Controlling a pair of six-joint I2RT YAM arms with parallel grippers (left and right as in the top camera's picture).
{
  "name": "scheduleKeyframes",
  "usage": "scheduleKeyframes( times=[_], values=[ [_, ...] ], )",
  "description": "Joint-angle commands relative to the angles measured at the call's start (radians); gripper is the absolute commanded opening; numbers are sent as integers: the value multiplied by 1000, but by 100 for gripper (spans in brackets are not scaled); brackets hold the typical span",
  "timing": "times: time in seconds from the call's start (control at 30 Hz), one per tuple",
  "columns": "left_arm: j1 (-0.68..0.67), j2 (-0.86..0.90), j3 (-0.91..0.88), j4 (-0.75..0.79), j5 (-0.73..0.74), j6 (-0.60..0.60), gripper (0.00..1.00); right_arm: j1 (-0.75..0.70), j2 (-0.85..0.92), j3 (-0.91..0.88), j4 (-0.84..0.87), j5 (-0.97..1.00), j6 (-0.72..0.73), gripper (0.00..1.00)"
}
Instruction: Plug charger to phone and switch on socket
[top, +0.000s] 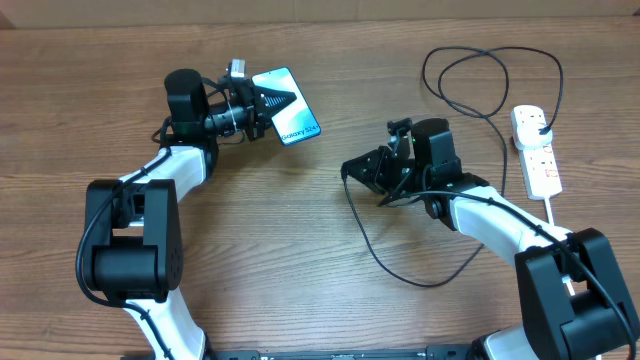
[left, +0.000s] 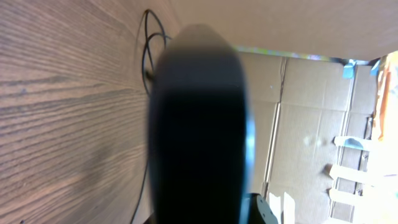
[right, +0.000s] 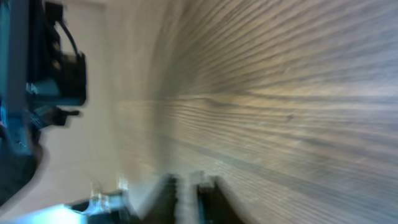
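My left gripper (top: 262, 100) is shut on the phone (top: 291, 116) and holds it tilted above the table, its blue-and-white screen facing up. In the left wrist view the phone's dark back (left: 199, 124) fills the middle. My right gripper (top: 352, 168) is right of the phone and apart from it, with its fingers (right: 186, 196) close together on the tip end of the charger cable (top: 372, 252). The right wrist view is blurred. The cable loops over the table to a black plug (top: 538, 122) sitting in the white socket strip (top: 540, 165) at the far right.
The strip's thick white cord (top: 556, 213) runs down toward the right arm's base. The black cable makes a big loop at the back right (top: 470, 55) and a second one in front of the right arm. Cardboard boxes (left: 311, 124) stand beyond the table.
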Motion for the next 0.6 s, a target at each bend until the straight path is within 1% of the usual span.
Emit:
scheduleKeyframes(
  times=[0.0, 0.03, 0.07, 0.1, 0.17, 0.23, 0.3, 0.37, 0.47, 0.57],
  values=[
    [1, -13, 7, 2, 26, 56, 4, -2, 4, 7, -14, 75, -164, 49],
    [1, -13, 7, 3, 26, 56, 4, -2, 4, 7, -19, 77, -190, 52],
    [1, -13, 7, 3, 26, 56, 4, -2, 4, 7, -24, 81, -208, 59],
    [1, -13, 7, 3, 26, 59, 4, -2, 4, 7, -24, 82, -223, 62],
    [1, -13, 7, 2, 32, 59, 4, -2, 4, 7, -23, 89, -227, 65],
    [1, -13, 7, 2, 39, 58, 4, -2, 3, 11, -23, 89, -228, 65],
    [1, -13, 7, 2, 41, 59, 4, 0, -3, 19, -30, 87, -267, 65],
    [3, -13, 7, 3, 39, 66, 4, 16, -17, 32, -51, 96, -325, 69],
    [13, -13, 7, 2, 39, 66, 4, 66, -42, 51, -113, 196, -415, 72],
    [29, -13, 7, 2, 36, 65, 4, 147, -47, 61, -169, 349, -495, 72]
  ],
)
